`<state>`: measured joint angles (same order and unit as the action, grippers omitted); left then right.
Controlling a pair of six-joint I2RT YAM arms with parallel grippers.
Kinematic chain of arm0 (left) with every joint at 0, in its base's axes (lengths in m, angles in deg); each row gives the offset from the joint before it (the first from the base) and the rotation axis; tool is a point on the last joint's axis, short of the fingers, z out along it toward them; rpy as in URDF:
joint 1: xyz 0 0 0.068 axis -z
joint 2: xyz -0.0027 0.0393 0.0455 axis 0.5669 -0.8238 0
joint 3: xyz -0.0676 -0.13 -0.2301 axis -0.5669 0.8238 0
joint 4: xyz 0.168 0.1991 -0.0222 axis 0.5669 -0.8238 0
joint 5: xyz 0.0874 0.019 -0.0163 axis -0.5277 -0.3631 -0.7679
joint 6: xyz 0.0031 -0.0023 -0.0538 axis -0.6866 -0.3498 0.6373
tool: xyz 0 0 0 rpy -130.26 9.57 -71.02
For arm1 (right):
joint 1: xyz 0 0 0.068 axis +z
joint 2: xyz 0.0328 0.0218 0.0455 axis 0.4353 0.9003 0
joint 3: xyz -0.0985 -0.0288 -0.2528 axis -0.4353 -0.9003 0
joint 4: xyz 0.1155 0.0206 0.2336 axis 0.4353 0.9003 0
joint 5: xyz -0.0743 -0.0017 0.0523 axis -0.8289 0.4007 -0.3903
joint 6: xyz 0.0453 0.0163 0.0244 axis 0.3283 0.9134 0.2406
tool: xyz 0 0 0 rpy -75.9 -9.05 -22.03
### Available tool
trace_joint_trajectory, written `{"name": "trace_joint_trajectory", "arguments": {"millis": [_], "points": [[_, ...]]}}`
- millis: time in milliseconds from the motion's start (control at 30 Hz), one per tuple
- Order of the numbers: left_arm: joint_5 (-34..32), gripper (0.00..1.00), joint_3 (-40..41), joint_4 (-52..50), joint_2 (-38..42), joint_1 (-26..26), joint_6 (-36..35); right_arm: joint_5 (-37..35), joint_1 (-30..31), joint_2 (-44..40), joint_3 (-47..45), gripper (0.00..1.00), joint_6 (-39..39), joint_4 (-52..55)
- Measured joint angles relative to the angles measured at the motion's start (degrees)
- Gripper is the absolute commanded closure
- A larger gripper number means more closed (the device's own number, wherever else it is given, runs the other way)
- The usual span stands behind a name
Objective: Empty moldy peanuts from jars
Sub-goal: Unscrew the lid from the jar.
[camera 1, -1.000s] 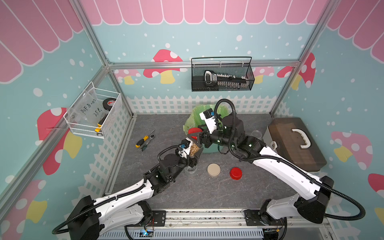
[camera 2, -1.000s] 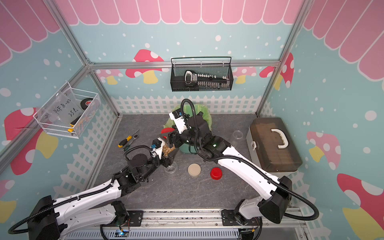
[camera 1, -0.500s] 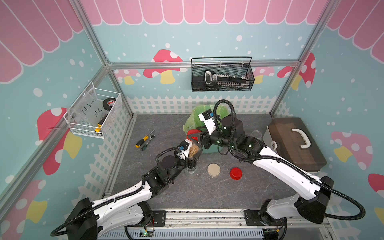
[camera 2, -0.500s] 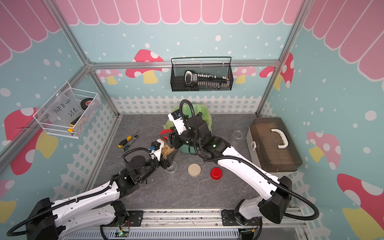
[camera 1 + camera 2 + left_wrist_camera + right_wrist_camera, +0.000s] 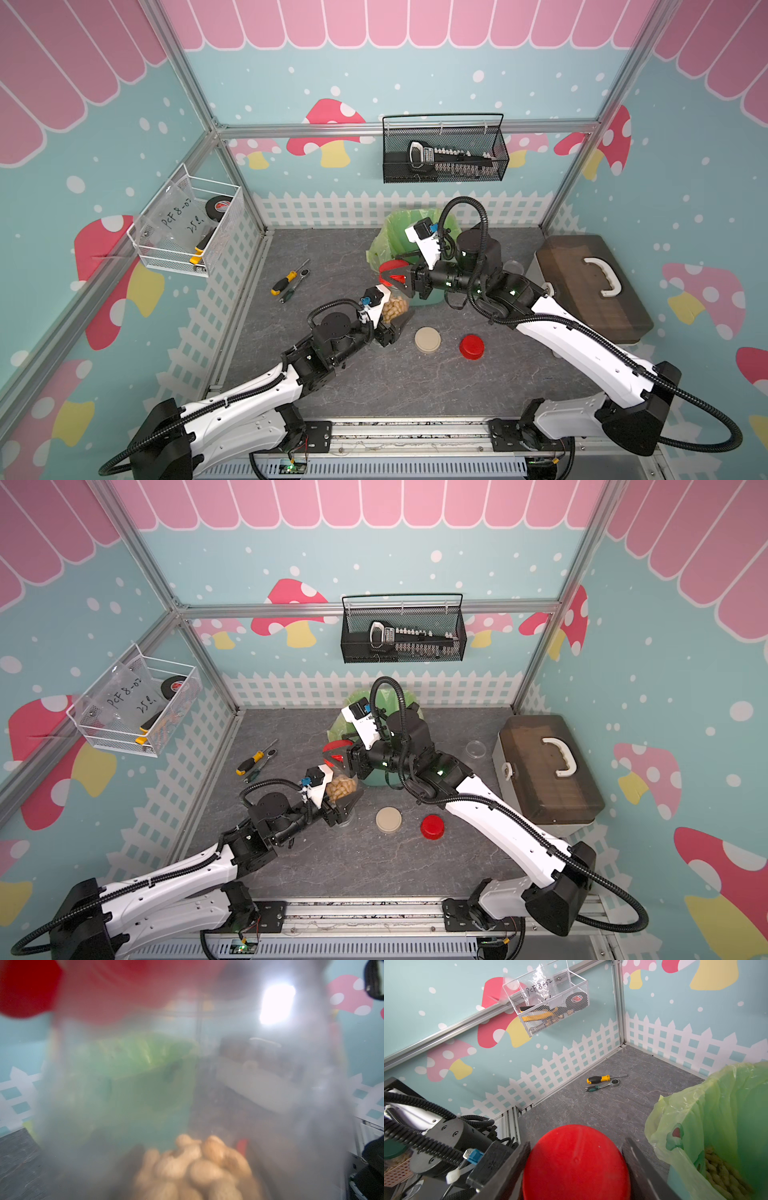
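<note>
Right wrist view caught the right gripper (image 5: 576, 1155) clamped across the red lid (image 5: 575, 1169) of a jar, one dark jaw pressed to each side of the cap. In both top views the left gripper (image 5: 392, 320) was closed around that clear jar (image 5: 341, 788), holding it up off the grey table (image 5: 374, 395), just beside the teal bin (image 5: 426, 297) with its green bag (image 5: 388, 237) but not over it. Moldy peanuts (image 5: 199, 1167) filled the lower part of the jar; tan pieces (image 5: 718, 1172) already lay in the bag. A beige lid (image 5: 427, 340) and a second red lid (image 5: 471, 346) sat loose on the table. Unscrewing looked the step in hand. The danger: a lid letting go with a jerk could tip the jar and scatter nuts over the table, its mouth being short of the bin. The smooth wall might also turn in the left jaws, so the twist would loosen nothing.
</note>
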<state>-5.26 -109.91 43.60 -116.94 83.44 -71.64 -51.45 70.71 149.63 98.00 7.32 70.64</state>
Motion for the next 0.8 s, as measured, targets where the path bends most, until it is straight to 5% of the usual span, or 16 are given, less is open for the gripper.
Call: {"name": "trace_joint_trajectory", "arguments": {"millis": [400, 800], "points": [[4.7, 0.71, 0.0, -0.5, 1.0, 0.0, 0.3, 8.3, -2.2, -1.7, -3.8, 0.48, 2.0, -5.7], [6.7, 0.71, 0.0, 0.0, 1.2, -0.1, 0.9, 7.9, -2.5, -4.2, -8.0, 0.49, 4.2, -11.8]]}}
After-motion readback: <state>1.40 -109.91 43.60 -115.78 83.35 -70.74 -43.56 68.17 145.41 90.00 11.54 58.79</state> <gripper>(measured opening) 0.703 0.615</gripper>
